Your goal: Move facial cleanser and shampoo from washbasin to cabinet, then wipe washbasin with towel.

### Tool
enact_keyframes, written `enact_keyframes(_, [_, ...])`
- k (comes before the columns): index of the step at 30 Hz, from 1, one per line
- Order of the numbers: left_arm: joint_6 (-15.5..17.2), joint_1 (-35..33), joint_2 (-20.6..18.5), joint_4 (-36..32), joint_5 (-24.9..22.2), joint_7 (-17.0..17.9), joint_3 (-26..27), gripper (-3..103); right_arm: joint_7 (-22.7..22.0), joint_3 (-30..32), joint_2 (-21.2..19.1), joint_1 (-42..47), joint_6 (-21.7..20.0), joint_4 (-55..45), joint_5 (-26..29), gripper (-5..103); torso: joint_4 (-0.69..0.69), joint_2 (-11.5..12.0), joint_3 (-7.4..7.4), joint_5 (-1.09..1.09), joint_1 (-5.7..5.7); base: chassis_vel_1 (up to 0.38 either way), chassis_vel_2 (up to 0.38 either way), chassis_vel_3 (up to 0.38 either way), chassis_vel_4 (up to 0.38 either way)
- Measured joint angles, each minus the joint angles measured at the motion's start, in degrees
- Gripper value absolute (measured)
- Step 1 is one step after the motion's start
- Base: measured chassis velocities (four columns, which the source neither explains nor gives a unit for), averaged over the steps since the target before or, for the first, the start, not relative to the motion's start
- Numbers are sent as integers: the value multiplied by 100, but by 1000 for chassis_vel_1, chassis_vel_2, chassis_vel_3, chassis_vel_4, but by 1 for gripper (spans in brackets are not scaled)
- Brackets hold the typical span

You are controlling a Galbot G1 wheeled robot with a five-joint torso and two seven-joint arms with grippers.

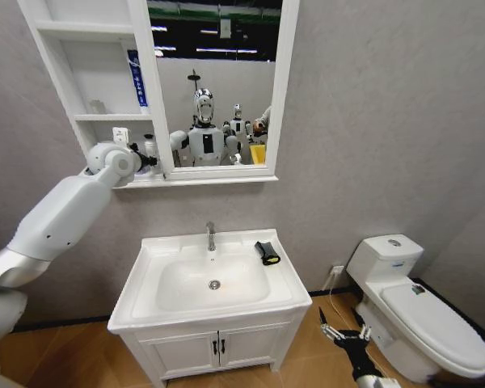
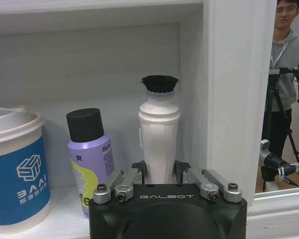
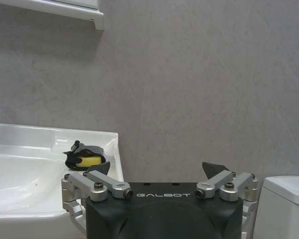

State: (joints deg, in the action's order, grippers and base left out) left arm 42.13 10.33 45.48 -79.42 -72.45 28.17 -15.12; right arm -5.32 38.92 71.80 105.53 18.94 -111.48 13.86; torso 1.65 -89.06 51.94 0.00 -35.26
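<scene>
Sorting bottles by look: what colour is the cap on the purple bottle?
Black cap, clearest in the left wrist view.

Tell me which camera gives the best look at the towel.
The head view: the towel lies fully visible on the washbasin rim. The right wrist view shows it side-on, beyond the right gripper.

The cabinet (image 1: 97, 89) hangs on the wall above the washbasin (image 1: 212, 279), left of the mirror (image 1: 214, 81). In its lowest niche stand a cup (image 2: 16, 169), a can (image 2: 89, 154) and a bottle (image 2: 159, 134), left to right. The left claw (image 2: 159, 172) sits around the bottle. The towel (image 1: 267, 252) lies on the washbasin's right rear rim, right of the tap (image 1: 211, 235). The toilet (image 1: 412, 307) stands right of the washbasin, the right claw (image 1: 346, 330) low between them.
</scene>
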Motion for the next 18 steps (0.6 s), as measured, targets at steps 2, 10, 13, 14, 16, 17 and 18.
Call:
enact_keyframes(2, [-1, -8, 0, 19, 40, -23, -3, 30, -1, -1, 3, 0, 0, 0, 1, 100, 0, 0, 0, 0, 0, 0, 0, 0, 0])
enact_keyframes(10, [-5, -73, -26, 68, 120, -49, 45, 49, -1, 13, 4, 3, 9, 12, 15, 100, 0, 0, 0, 0, 1, 0, 0, 0, 0])
enact_keyframes(13, [-6, -122, -73, 12, 114, -57, 78, 60, -1, 23, 6, -6, 9, 21, 27, 100, 0, 0, 0, -1, 1, 0, 0, 0, 0])
enact_keyframes(14, [-6, -142, -108, -35, 96, -57, 95, 66, -1, 27, 4, -16, 9, 29, 37, 100, 0, 0, 0, -1, 0, 0, 0, 0, 0])
enact_keyframes(16, [-6, -173, -170, -111, 62, -57, 117, 71, -1, 33, -4, -39, 4, 34, 53, 100, 1, 0, 0, 0, 1, 0, 0, 0, 0])
enact_keyframes(17, [-5, -205, -235, -193, 17, -51, 138, 77, -3, 39, -13, -58, -6, 35, 73, 100, 0, 0, 0, 0, 1, 0, 0, 0, 0])
enact_keyframes(18, [-6, -263, -336, -321, -45, -45, 185, 82, -8, 44, -34, -83, -23, 34, 95, 100, 0, 0, 0, 0, 1, 0, 0, 0, 0])
